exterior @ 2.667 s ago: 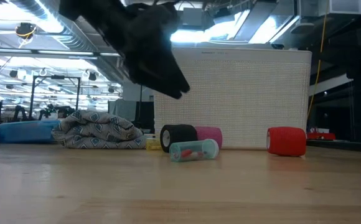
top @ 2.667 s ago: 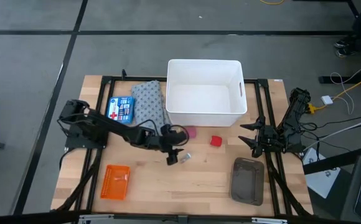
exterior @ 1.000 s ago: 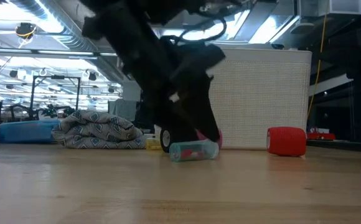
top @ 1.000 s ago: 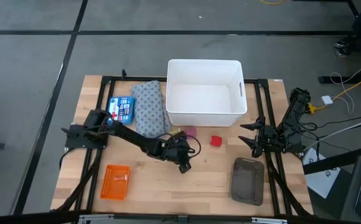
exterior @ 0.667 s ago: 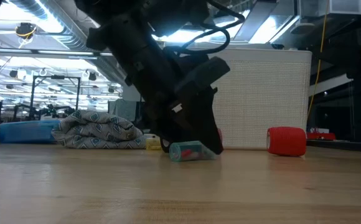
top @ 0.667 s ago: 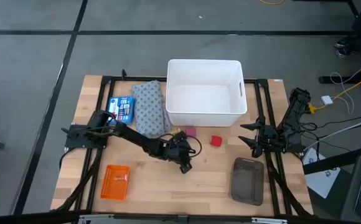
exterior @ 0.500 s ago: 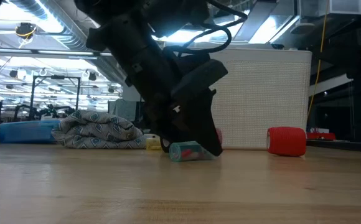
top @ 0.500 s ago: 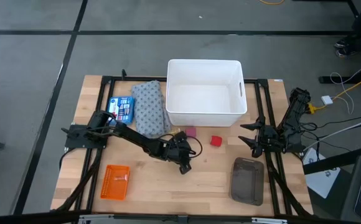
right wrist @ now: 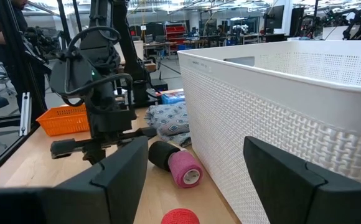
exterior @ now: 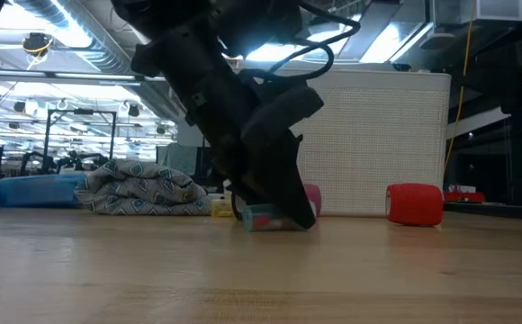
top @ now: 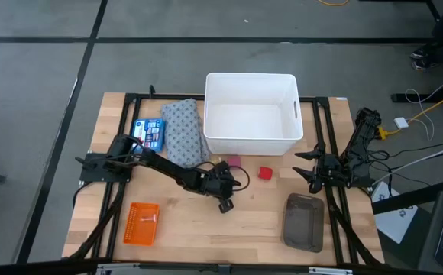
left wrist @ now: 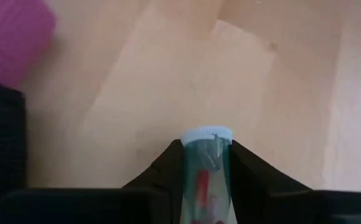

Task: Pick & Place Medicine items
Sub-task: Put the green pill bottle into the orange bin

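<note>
Table (top: 183, 221) of pale wood carries a white bin (top: 250, 112), a grey cloth (top: 182, 131) and a flat blue box (top: 147, 134) beside that cloth. Left tool (top: 223, 200) is down at the table's middle, its fingers (left wrist: 246, 165) pressed against both sides of a small clear vial (left wrist: 205, 174) with a white cap. Right tool (top: 307, 166) waits at the table's right edge, jaws spread wide.

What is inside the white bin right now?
Nothing shows inside the white bin: the high view shows its bare white floor. The vial is outside it, on the table between the left gripper fingers.
</note>
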